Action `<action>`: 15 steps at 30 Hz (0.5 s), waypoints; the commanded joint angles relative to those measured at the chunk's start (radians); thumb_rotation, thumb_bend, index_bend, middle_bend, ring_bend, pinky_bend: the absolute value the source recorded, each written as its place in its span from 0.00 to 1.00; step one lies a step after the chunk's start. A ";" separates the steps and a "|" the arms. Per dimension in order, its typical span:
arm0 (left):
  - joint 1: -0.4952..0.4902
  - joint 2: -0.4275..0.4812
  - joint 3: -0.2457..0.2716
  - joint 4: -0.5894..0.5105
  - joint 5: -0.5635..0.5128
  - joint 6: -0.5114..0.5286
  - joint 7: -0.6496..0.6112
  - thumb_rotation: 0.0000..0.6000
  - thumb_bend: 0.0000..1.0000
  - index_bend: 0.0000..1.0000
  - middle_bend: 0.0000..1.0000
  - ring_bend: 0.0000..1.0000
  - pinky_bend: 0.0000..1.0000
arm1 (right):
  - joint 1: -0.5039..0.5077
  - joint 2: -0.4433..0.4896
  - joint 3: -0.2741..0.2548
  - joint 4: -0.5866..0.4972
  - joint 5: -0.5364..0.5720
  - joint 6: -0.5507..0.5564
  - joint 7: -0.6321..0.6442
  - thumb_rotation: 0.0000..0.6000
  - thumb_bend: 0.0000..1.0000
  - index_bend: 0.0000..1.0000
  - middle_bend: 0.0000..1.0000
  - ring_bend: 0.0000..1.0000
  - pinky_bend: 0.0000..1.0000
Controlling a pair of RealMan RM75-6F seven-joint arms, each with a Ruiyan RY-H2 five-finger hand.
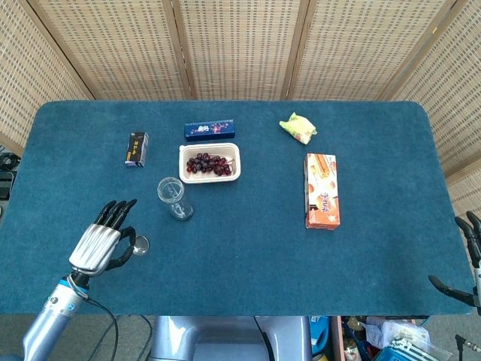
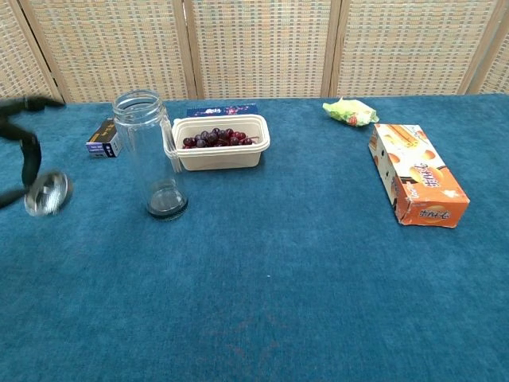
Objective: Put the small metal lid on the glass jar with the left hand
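Wicker screens (image 1: 240, 45) back a blue table (image 1: 248, 248). Left hand (image 1: 100, 242) hangs above its near-left part, pinching the lid (image 2: 46, 193) between thumb and a finger (blurred in the chest view), other fingers spread. Open jar (image 2: 149, 155) stands upright to the lid's right, just beside a tray of grapes (image 2: 219, 142). Right hand (image 1: 466, 263) shows only thumb, fingers and the edge of the palm; I cannot tell its state.

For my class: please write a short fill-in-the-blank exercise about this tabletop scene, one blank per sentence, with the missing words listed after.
1. The left hand holds the small metal ____ above the table.
2. The glass jar stands upright with its mouth ____.
3. The beige tray holds dark ____.
4. The orange box lies to the ____ of the tray in the chest view.

Missing words: lid; open; grapes; right
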 commanded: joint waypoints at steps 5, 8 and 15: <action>-0.170 0.167 -0.245 -0.223 -0.301 -0.101 0.075 1.00 0.43 0.60 0.00 0.00 0.00 | 0.007 -0.006 0.002 0.000 0.012 -0.016 -0.014 1.00 0.00 0.00 0.00 0.00 0.00; -0.237 0.184 -0.301 -0.219 -0.448 -0.152 0.088 1.00 0.43 0.60 0.00 0.00 0.00 | 0.008 -0.008 0.004 0.001 0.018 -0.019 -0.015 1.00 0.00 0.00 0.00 0.00 0.00; -0.360 0.185 -0.347 -0.167 -0.718 -0.227 0.091 1.00 0.43 0.61 0.00 0.00 0.00 | 0.013 -0.008 0.013 0.009 0.044 -0.029 -0.009 1.00 0.00 0.00 0.00 0.00 0.00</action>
